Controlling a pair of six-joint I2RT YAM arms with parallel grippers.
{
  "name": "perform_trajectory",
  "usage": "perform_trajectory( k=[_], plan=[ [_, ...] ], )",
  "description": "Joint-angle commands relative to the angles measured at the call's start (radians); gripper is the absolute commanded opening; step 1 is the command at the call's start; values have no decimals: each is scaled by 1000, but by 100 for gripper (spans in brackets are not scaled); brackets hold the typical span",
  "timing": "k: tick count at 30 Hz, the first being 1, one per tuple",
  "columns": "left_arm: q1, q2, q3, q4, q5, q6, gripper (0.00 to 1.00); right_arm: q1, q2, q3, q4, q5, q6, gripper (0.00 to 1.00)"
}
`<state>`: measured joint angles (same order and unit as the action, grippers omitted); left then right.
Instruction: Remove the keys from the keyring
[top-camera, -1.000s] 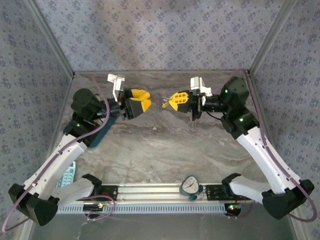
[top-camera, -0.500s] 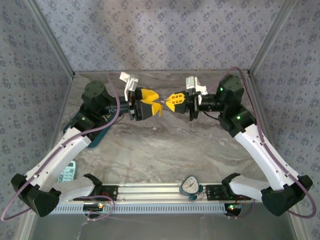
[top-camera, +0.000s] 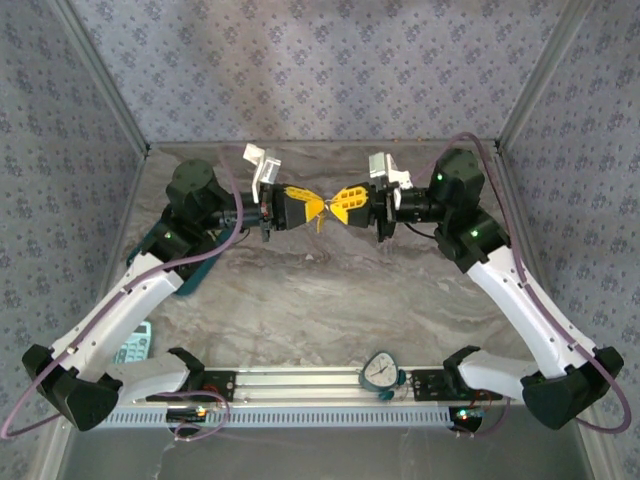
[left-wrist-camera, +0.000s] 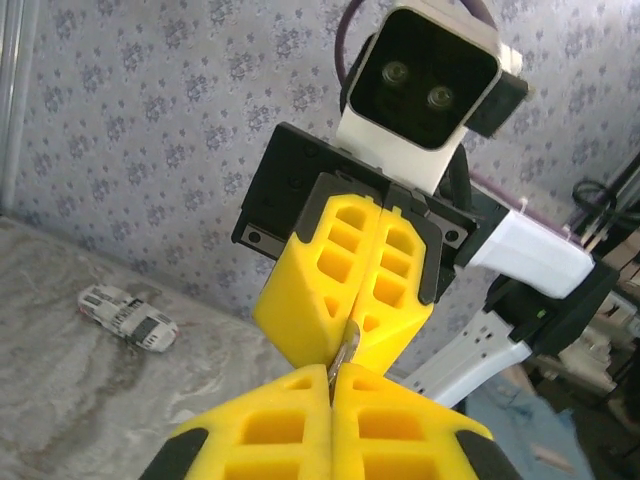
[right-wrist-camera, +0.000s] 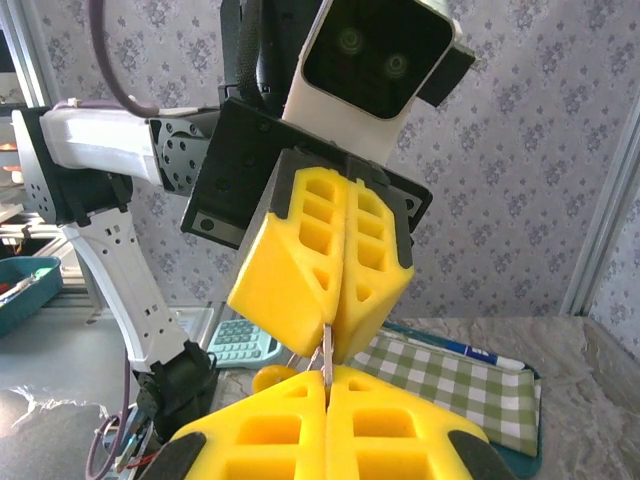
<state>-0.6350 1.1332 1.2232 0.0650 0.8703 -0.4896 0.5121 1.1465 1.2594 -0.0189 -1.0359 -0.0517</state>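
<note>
I have both arms raised over the marble table (top-camera: 320, 290), with the grippers meeting tip to tip toward its far side. The left gripper (top-camera: 312, 206) has its yellow pads pressed together, and so does the right gripper (top-camera: 336, 203). From the left wrist I see the key (left-wrist-camera: 342, 358) as a thin silvery strip running out of the seam of the right pads straight into the seam of my own left pads, so each gripper is pinching one end of it in mid-air. The right wrist view shows the same strip bridging the two seams. I cannot make out a ring, nor tell how much of the metal sits inside either grip.

A small white toy car (left-wrist-camera: 127, 312) lies on the table by the right-hand wall. A calculator (right-wrist-camera: 245, 345) rests near the left arm's base, beside a green checked cloth (right-wrist-camera: 450, 378) in a teal tray (right-wrist-camera: 515, 455). A small triangular clock (top-camera: 380, 372) stands at the rail between the bases
</note>
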Motion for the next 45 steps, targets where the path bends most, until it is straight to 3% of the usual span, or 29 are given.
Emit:
perform_trajectory(
  k=[1, 8, 11, 14, 17, 27, 31, 36, 39, 41, 45],
  plan=[
    [-8, -20, 21, 24, 24, -1, 0, -3, -15, 18, 39, 21, 27, 0],
    [70, -118, -127, 236, -80, -152, 0, -31, -83, -74, 165, 69, 76, 0],
    [80, -146, -169, 240, -119, -162, 1, -34, -94, -103, 193, 76, 91, 0],
    [78, -147, -178, 232, -116, -170, 35, -29, -81, -80, 158, 72, 79, 0],
    [69, -148, -159, 185, -119, -131, 56, -21, -74, -74, 135, 68, 70, 0],
    [-18, -56, -20, 59, -72, 6, 73, 13, -51, -25, 79, 62, 43, 0],
    [-22, -27, 4, 61, -52, 6, 71, 16, -47, -23, 75, 60, 41, 0],
    [-26, -16, -4, 71, -48, 4, 46, 14, -41, -15, 73, 55, 36, 0],
    [-25, -15, -11, 85, -44, -3, 23, 16, -38, -15, 77, 55, 36, 0],
    [-26, -21, -12, 86, -43, -1, 0, 13, -36, -18, 82, 53, 38, 0],
    [-21, -50, -34, 87, -87, -1, 0, 5, -54, -43, 107, 77, 49, 0]
  ],
)
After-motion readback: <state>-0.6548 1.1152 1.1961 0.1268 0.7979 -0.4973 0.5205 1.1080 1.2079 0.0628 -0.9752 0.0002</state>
